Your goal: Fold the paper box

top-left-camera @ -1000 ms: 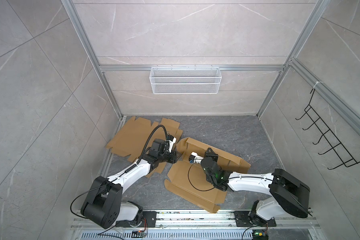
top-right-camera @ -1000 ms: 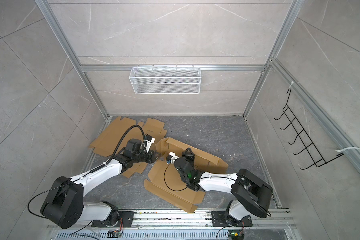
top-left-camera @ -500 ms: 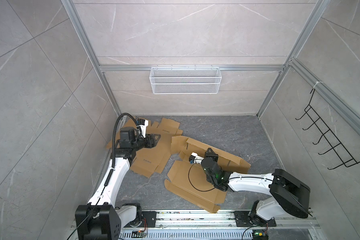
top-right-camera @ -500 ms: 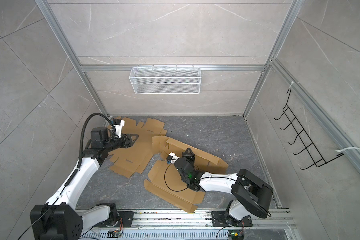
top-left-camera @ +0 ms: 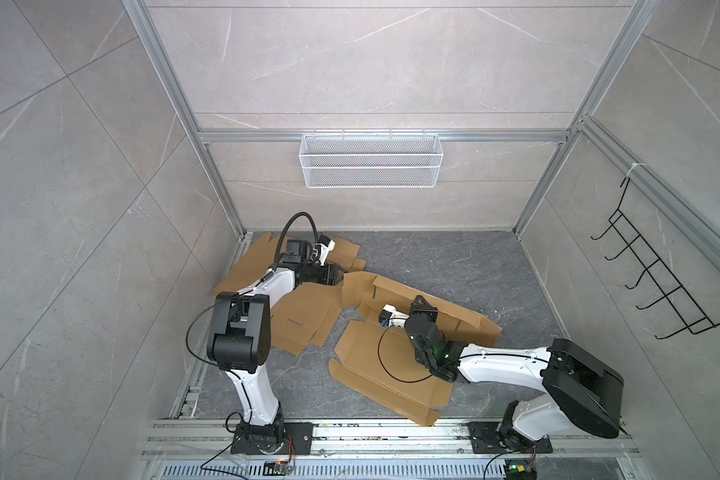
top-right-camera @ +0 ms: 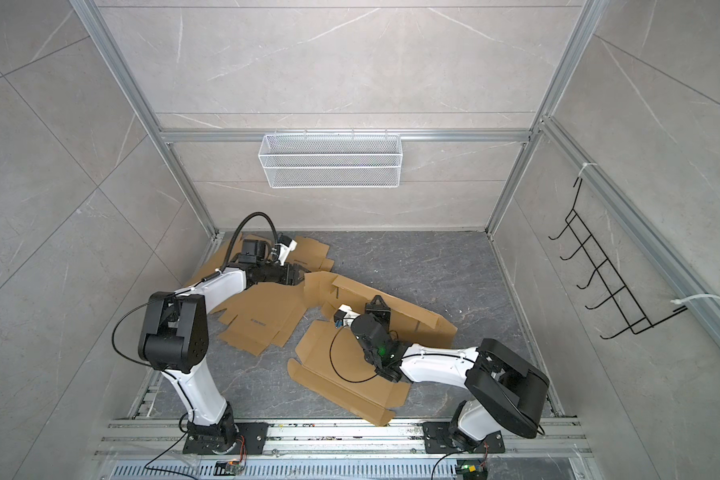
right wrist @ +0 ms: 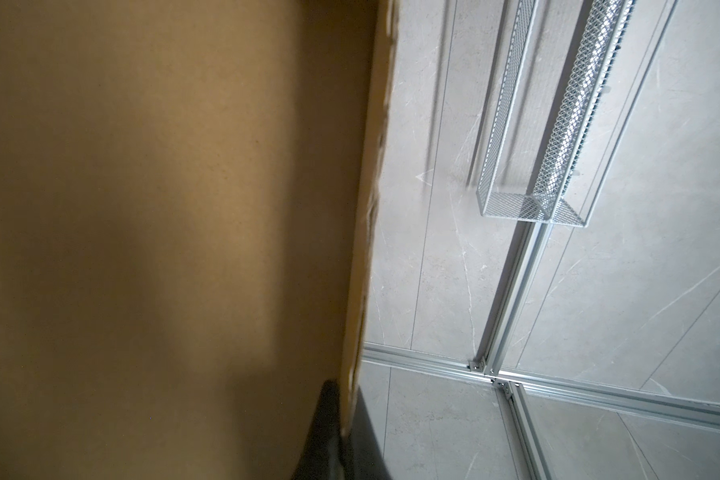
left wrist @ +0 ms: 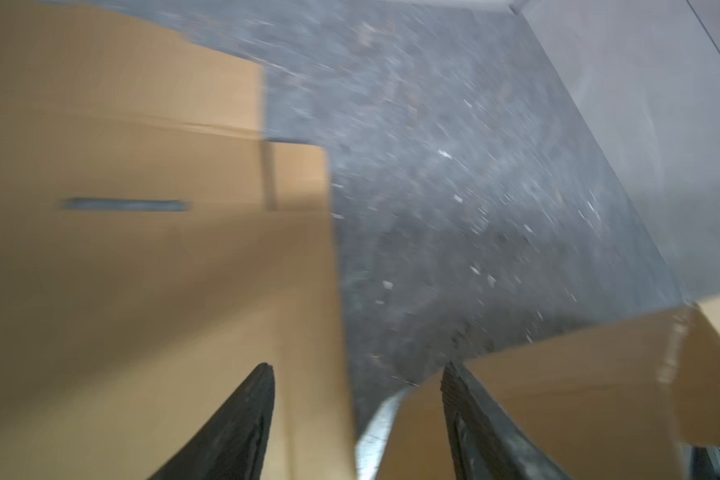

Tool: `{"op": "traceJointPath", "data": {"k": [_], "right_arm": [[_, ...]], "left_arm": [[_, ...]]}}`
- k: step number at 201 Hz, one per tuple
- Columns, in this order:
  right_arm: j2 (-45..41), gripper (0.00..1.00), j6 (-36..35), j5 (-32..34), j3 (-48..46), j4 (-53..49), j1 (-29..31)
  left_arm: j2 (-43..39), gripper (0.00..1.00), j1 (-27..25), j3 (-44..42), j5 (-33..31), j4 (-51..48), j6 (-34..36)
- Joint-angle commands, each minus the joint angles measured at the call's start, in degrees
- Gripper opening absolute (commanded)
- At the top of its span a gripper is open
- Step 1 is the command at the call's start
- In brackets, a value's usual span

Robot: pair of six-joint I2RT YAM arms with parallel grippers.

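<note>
- In both top views the box lies half opened in the middle of the table. Its base is flat towards the front edge and its long back wall is raised.
- The right claw is clamped on the top edge of that wall. The left claw is spread and empty, just beside the flap at the wall's left end.
- A spare flat sheet lies under the left arm, towards the left rear corner of the table.
- The step in hand looks like standing the wall up and turning in its end flap. The right claw should hold the wall steady rather than drag the box. The left should push the flap along its crease and stay off the spare sheet.
- In the left wrist view the fingers stand well apart with dark table and edges of cardboard between them, and cardboard lies to either side. The view is blurred, so I cannot tell which sheet each piece belongs to. It would be wise to get the flap's edge squarely into the gap before closing.
- In the right wrist view the claw nips only the rim of the panel. So shallow a hold may slip if the wall is twisted, so bend gently.
</note>
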Motion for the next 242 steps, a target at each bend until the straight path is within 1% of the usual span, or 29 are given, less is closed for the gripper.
{"op": "traceJointPath", "data": {"k": [1, 24, 45, 58, 69, 92, 103, 138, 157, 163, 185, 218, 229, 242], "right_arm": [[-0.61, 0.00, 0.14, -3.40, -1.38, -3.53, -0.20], [-0.13, 0.00, 0.06, -3.87, -0.86, -3.33, -0.54], [-0.09, 0.00, 0.06, -4.28, -0.44, -3.41, -0.64], [0.09, 0.00, 0.01, -4.40, -0.05, -3.50, -0.64], [0.31, 0.00, 0.06, -4.57, 0.33, -3.71, -0.64], [0.62, 0.00, 0.14, -4.80, 0.57, -3.89, -0.65], [0.62, 0.00, 0.15, -4.75, 0.56, -3.87, -0.60], [-0.17, 0.00, 0.92, -4.83, 0.47, -5.49, -0.64], [-0.35, 0.00, 1.63, -5.10, 0.64, -6.52, -0.64], [-0.31, 0.00, 1.73, -5.10, 0.68, -6.53, -0.58], [0.00, 0.00, 1.81, -5.09, 0.74, -6.62, -0.55], [-0.43, 0.00, 1.98, -5.17, 0.92, -7.12, -0.55], [-0.53, 0.00, 2.23, -5.14, 0.91, -7.23, -0.51], [-0.36, 0.00, 2.43, -5.18, 0.92, -7.29, -0.53]], "left_arm": [[-0.73, 0.68, -0.69, 2.21, 5.44, -6.12, 8.96], [-3.19, 0.68, -1.85, 1.41, 8.68, -13.18, 13.55], [-6.25, 0.69, -3.61, -1.07, 9.16, -16.65, 16.30], [-7.59, 0.70, -5.47, -1.60, 8.03, -18.71, 17.78], [-8.37, 0.70, -6.43, -2.23, 7.89, -18.50, 17.58], [-8.77, 0.73, -8.23, -2.51, 8.11, -15.82, 14.55], [-8.86, 0.75, -9.76, -3.31, 6.87, -14.65, 14.32], [-9.37, 0.75, -10.50, -9.53, 3.67, -3.33, 8.77], [-9.59, 0.75, -10.77, -13.09, 0.85, 6.56, 4.98], [-9.52, 0.74, -11.08, -14.32, -0.70, 10.20, 3.72], [-9.16, 0.71, -11.49, -17.74, -3.24, 21.72, -0.13], [-8.59, 0.59, -12.17, -20.35, -7.36, 28.96, -2.41], [-8.32, 0.58, -12.52, -21.13, -8.85, 30.94, -3.76], [-8.56, 0.58, -13.34, -22.16, -12.19, 32.58, -4.35]]}}
